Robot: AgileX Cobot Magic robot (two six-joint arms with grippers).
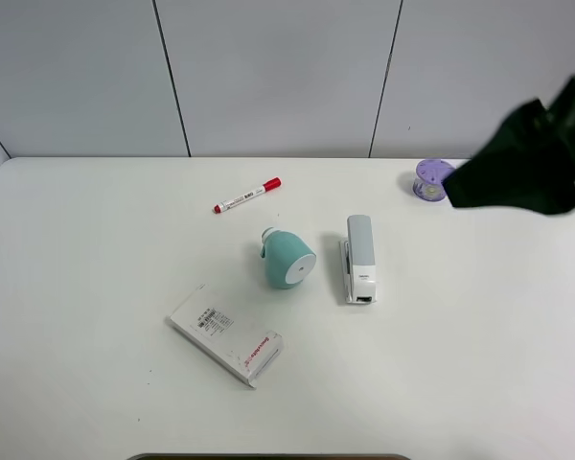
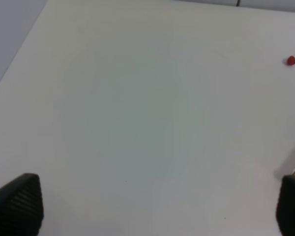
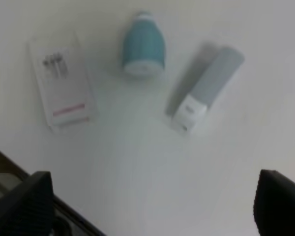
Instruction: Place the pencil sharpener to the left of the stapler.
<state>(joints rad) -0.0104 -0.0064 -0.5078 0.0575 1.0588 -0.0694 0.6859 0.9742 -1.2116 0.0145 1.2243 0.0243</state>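
- We see the pencil sharpener [image 1: 287, 259] lying on its side on the white surface [image 1: 96, 249], just left of the stapler [image 1: 358, 259], close beside it but not touching.
- We judge the placement looks done already: the sharpener sits free to the stapler's left, nothing gripping it. All that is left is clearing the arms, if anything.
- Right arm [image 1: 532, 158] shows as a dark blur at the right edge of the high view, well away from both items, near the purple cylinder [image 1: 431, 179].
- Right tool [image 3: 152, 209]: fingers wide apart at the frame's corners, nothing between them, nothing touched. Its camera looks down on sharpener, stapler and the white packet [image 3: 61, 81].
- Left tool [image 2: 152, 206]: fingers also wide apart, empty, hanging over bare surface; only the red cap of the marker [image 2: 291, 60] shows at the edge.
- Marker and packet lie well apart from the pair.
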